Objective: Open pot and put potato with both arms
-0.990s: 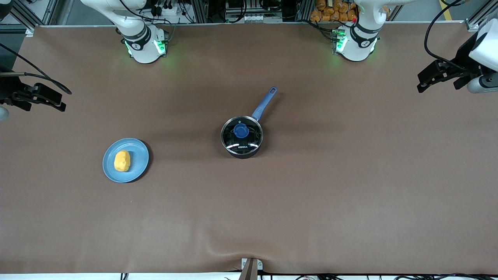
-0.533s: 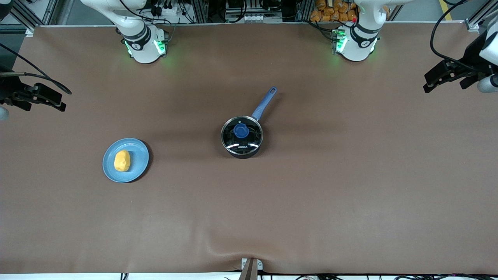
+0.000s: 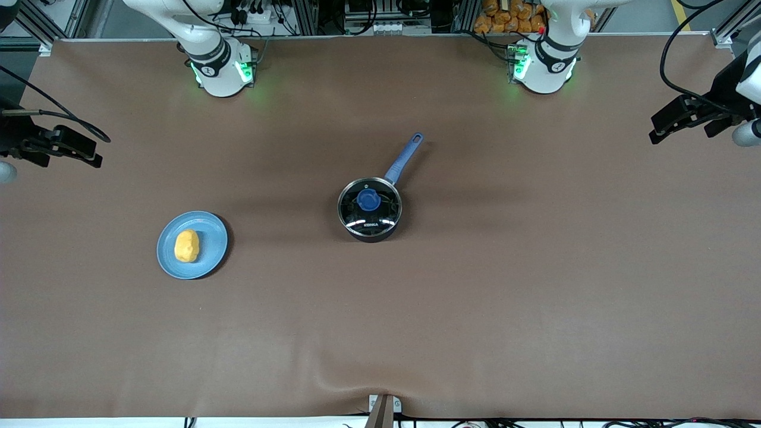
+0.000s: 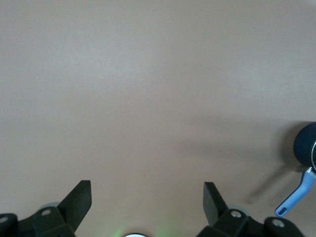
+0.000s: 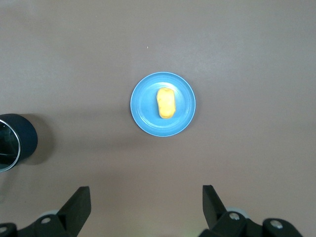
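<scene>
Small round black saucepan [image 3: 370, 210] mid-table, clear glass lid with blue knob [image 3: 368, 200] seated on it; contents not discernible. Long blue handle [image 3: 404, 157] angles away from front camera toward left arm's end. Yellow-orange oval potato [image 3: 186, 246] lies on flat light-blue plate [image 3: 208, 261] toward right arm's end, well apart from pot. Left gripper [image 4: 147, 200] and right gripper [image 5: 146, 203] raised at table ends, fingers spread wide, empty.

Brown table [image 3: 535, 297], pot [image 3: 370, 209], blue plate [image 3: 209, 249]
</scene>
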Robot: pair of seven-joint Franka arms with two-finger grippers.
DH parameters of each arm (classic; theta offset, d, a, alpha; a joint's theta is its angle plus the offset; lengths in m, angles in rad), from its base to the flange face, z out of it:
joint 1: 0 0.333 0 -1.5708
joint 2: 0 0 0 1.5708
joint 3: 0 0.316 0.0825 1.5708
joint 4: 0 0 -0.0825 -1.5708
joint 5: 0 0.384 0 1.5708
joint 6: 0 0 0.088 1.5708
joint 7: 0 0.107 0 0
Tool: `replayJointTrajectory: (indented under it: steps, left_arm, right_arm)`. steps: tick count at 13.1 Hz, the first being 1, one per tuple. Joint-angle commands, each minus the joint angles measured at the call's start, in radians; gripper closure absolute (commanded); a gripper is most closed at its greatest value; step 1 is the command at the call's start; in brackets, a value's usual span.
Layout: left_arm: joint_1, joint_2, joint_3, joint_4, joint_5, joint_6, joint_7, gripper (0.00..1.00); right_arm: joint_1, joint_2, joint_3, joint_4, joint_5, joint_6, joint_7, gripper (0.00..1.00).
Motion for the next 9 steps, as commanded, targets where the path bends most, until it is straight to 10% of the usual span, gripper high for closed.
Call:
replayJointTrajectory:
  steps: [1,9]
  left_arm:
    - [0.006,0.019,-0.005,0.028,0.001,-0.021,0.002,0.0]
    - [-0.006,0.019,-0.016,0.029,0.0,-0.021,0.004,0.0]
  right_arm:
    - [0.003,-0.005,-0.001,-0.014,0.005,-0.01,-0.001,0.0]
    - [-0.006,-0.098,-0.004,-0.328,0.005,0.292,-0.059,0.0]
